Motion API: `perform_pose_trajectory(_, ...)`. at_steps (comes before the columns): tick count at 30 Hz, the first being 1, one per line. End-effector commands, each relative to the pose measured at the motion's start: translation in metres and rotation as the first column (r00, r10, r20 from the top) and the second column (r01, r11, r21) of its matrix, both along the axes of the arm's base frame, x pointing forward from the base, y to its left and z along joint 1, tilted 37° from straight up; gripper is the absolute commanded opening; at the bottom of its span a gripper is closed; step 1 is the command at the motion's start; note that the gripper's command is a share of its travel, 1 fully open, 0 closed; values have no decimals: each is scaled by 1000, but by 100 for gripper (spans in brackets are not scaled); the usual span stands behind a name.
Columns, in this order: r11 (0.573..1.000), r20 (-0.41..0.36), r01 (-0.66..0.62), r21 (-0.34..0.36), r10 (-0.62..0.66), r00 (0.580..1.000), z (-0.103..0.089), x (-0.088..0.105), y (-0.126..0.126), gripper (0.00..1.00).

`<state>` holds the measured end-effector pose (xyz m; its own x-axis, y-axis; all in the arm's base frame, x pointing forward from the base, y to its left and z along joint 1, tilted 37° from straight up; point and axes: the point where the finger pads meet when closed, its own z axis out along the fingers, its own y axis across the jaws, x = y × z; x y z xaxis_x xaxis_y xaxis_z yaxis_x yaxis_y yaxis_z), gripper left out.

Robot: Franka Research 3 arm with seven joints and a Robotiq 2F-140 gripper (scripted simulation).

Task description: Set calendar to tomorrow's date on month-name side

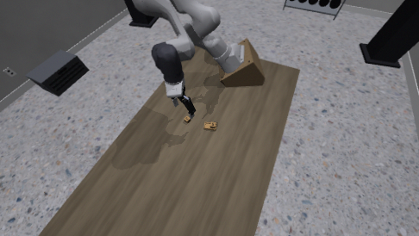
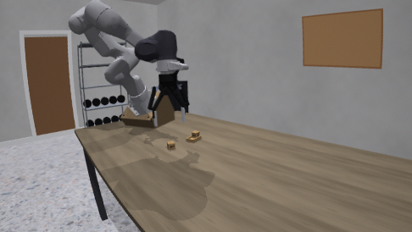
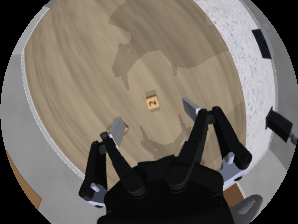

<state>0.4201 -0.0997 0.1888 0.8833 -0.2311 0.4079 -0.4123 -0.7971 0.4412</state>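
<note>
1. Gripper (image 2: 169,116) is spread wide, nothing between the fingers. It hangs above the table (image 2: 297,178), well clear of the wood.
2. Loose cube (image 1: 187,119) sits alone on the table, outside the tray. In the wrist view the cube (image 3: 152,103) lies ahead of the fingertips and roughly centred between them, so the approach is mostly straight down with a small forward shift.
3. Tray (image 1: 210,126) is just beside the loose cube, apart from it and not touching. It lies flat, with what looks like one cube in it (too small to read digits or the month side).
4. Key relation: from the cube, the tray lies to the side away from the arm's base in the exterior view, cube (image 2: 170,145) nearer the camera, tray (image 2: 193,136) behind and right.
5. Judgement: the cube was set down to regrasp in a new orientation. Its top face shows the digit 2.
6. Risk: cube is small against wide fingers, and an off-centre close could tip it.
</note>
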Motion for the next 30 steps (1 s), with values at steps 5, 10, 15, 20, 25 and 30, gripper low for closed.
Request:
perform_pose_trajectory(5,1000,-11,-7,-4,7,1000,0,-1,0,100)
perform_pose_trajectory(10,1000,-11,-7,-4,7,1000,0,-1,0,100)
perform_pose_trajectory(15,1000,10,22,5,-22,1000,0,-1,0,100)
perform_pose_trajectory(20,984,112,171,57,-177,978,0,-1,-1,100)
perform_pose_trajectory(25,966,159,242,88,-253,954,-1,-1,-1,100)
perform_pose_trajectory(30,950,191,290,113,-307,932,-1,-1,-2,100)
